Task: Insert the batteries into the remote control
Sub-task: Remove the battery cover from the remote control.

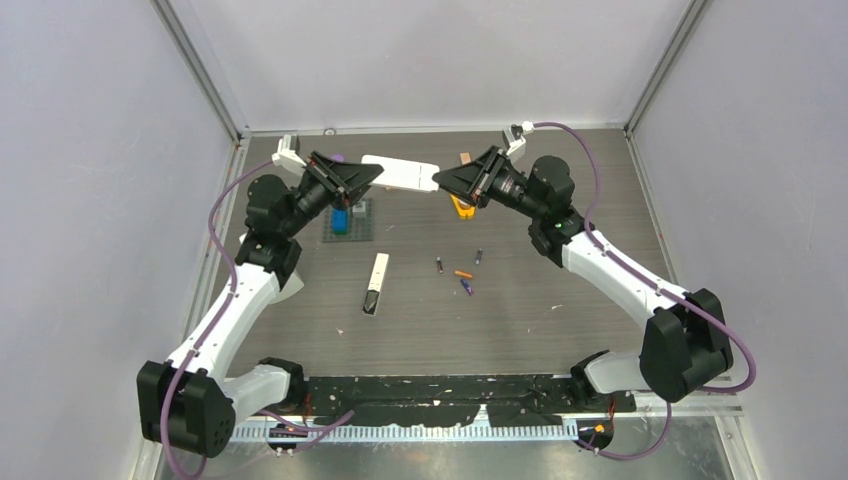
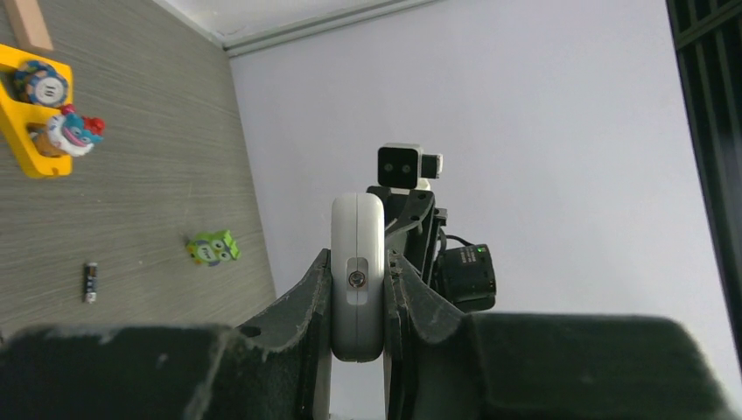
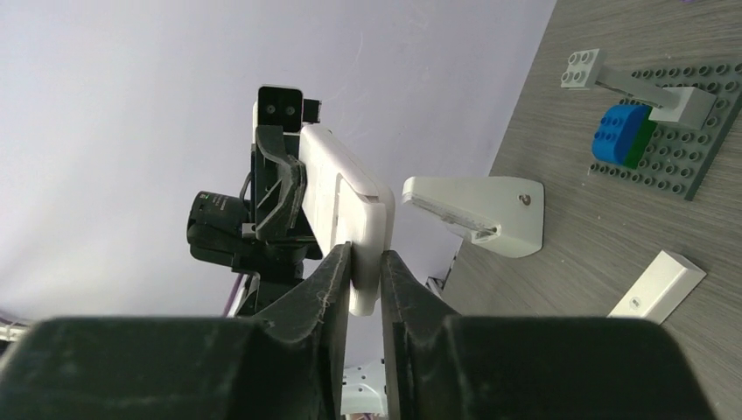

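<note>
A white remote control (image 1: 400,172) hangs in the air over the far middle of the table, held at both ends. My left gripper (image 1: 378,172) is shut on its left end (image 2: 357,236). My right gripper (image 1: 438,180) is shut on its right end (image 3: 346,188). In the wrist views each gripper (image 2: 359,267) (image 3: 364,258) pinches the remote by its broad faces. The batteries lie loose on the table below: two dark ones (image 1: 439,265) (image 1: 478,256), an orange one (image 1: 463,274) and a blue-purple one (image 1: 466,287). One dark battery shows in the left wrist view (image 2: 89,282).
A white bar with a dark end (image 1: 375,284) lies left of the batteries. A grey brick plate with blue and green bricks (image 1: 350,220) sits under the left arm. A yellow tray of small toys (image 2: 35,140), a green owl toy (image 2: 212,248) and an orange-brown block (image 1: 465,158) lie at the back.
</note>
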Action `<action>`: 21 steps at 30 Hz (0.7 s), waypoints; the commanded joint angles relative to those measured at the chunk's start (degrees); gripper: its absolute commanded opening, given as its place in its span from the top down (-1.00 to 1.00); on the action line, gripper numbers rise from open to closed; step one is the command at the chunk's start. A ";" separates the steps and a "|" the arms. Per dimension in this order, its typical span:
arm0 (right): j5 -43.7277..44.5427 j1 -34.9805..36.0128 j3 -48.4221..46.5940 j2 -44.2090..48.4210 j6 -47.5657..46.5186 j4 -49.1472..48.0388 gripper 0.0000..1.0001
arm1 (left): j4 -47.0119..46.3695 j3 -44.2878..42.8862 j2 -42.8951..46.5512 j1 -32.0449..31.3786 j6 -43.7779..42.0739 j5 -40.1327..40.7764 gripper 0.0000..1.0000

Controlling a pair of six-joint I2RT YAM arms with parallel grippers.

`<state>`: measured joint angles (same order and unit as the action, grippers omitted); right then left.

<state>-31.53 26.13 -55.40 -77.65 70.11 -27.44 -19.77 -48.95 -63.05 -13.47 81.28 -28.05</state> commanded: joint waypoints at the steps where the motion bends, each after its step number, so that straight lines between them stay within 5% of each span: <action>1: -0.74 -0.38 -3.39 0.28 -2.07 2.79 0.60 | 2.29 -3.35 1.49 0.47 -6.74 2.57 1.00; 15: -0.75 -0.44 -4.12 0.96 -3.65 3.70 0.89 | 10.11 -4.80 1.95 -0.06 -18.58 4.41 1.00; 21: 2.56 -3.48 -1.65 4.46 -12.22 16.27 0.90 | 15.43 -4.42 2.82 -0.06 -24.96 6.14 1.00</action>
<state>-31.66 24.91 -57.12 -77.41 65.28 -19.05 -6.61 -50.98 -62.48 -13.47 62.30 -23.46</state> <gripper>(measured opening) 0.076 0.219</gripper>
